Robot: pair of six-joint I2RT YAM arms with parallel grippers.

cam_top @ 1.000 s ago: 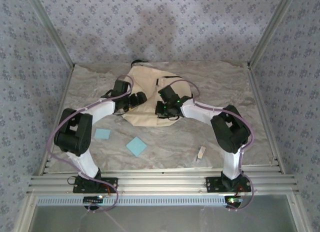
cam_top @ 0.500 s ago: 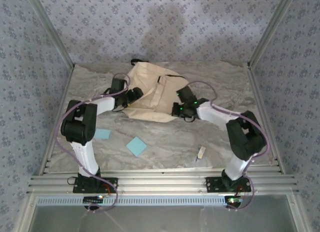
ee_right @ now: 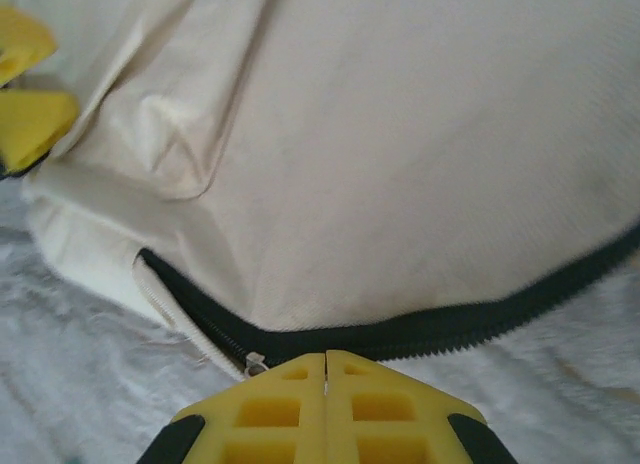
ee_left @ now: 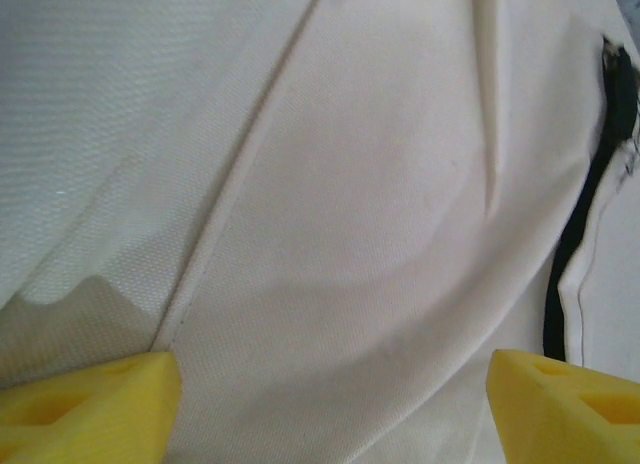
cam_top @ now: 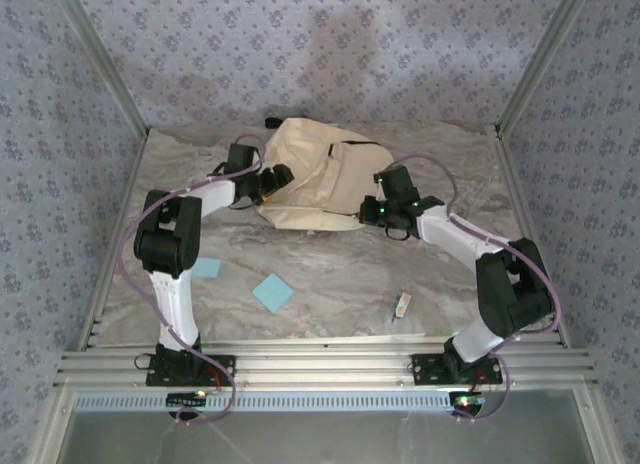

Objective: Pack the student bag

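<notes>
While left gripper (ee_left: 332, 372) gapes over student bag (cam_top: 310, 179), right gripper (ee_right: 325, 362) is closed.

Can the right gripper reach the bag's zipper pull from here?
Probably yes: the zipper pull lies exposed just ahead of the right gripper, nothing between them, though its jaws are shut and must open first.
</notes>
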